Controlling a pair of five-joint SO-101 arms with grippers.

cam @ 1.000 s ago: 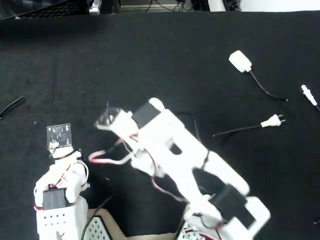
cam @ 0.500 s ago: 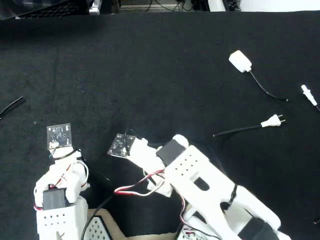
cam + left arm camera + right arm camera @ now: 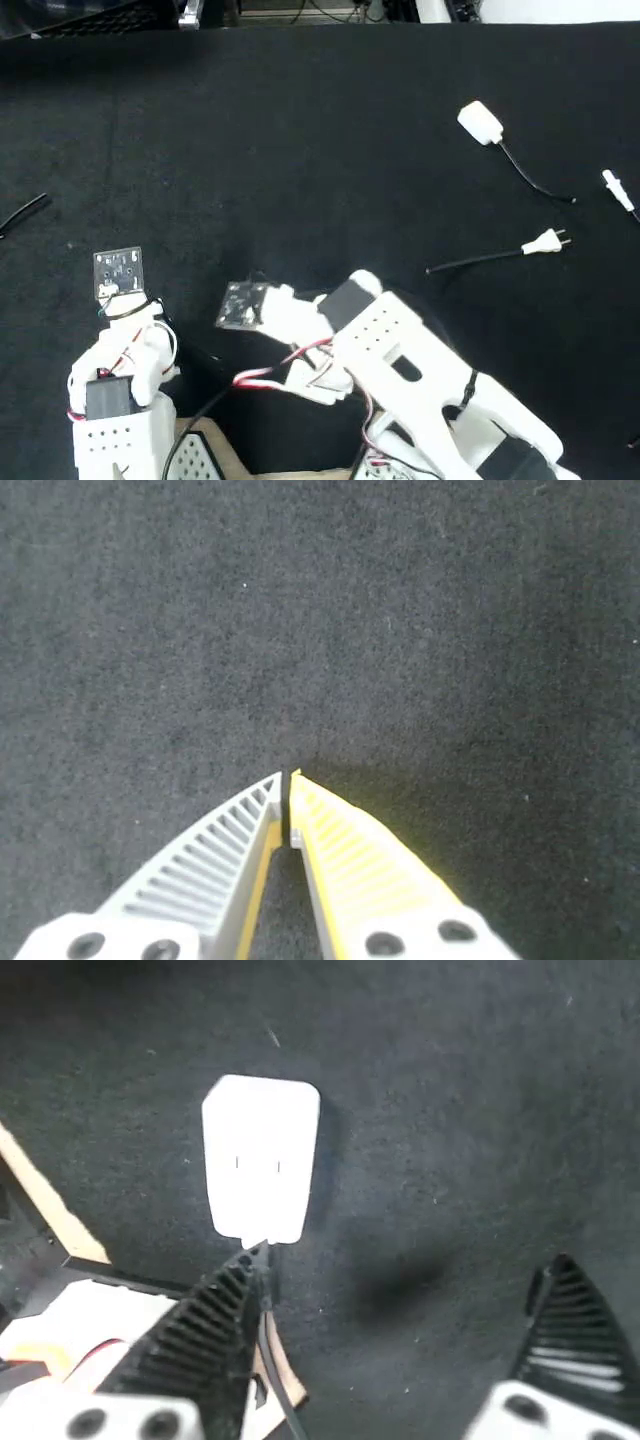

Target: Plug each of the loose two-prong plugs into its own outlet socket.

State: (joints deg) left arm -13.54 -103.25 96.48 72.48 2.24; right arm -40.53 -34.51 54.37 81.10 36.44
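Right wrist view: my right gripper [image 3: 405, 1260] stands wide open with nothing between its fingers. A white outlet socket [image 3: 262, 1160] with two slots lies on the cloth, just beyond one fingertip.
Left wrist view: my left gripper [image 3: 289, 777] has its tips pressed together on nothing, over bare black cloth [image 3: 320, 610].
High view: a two-prong plug [image 3: 545, 240] lies at the right of the frame with its cord trailing left, well apart from both arms. A white block on a cord [image 3: 480, 122] sits at upper right. A small white piece [image 3: 617, 188] at the right edge is too small for me to name.
Step in hand: I judge no plug is picked up yet; my right arm hangs over a socket, not a plug.
Next move: I would carry the open right gripper across to the plug, grip its body with the prongs left free, then bring it to the slots.
View gap: the wrist camera gives me the socket's slots, which the arm covers from above; I read the plug's place from the high camera.
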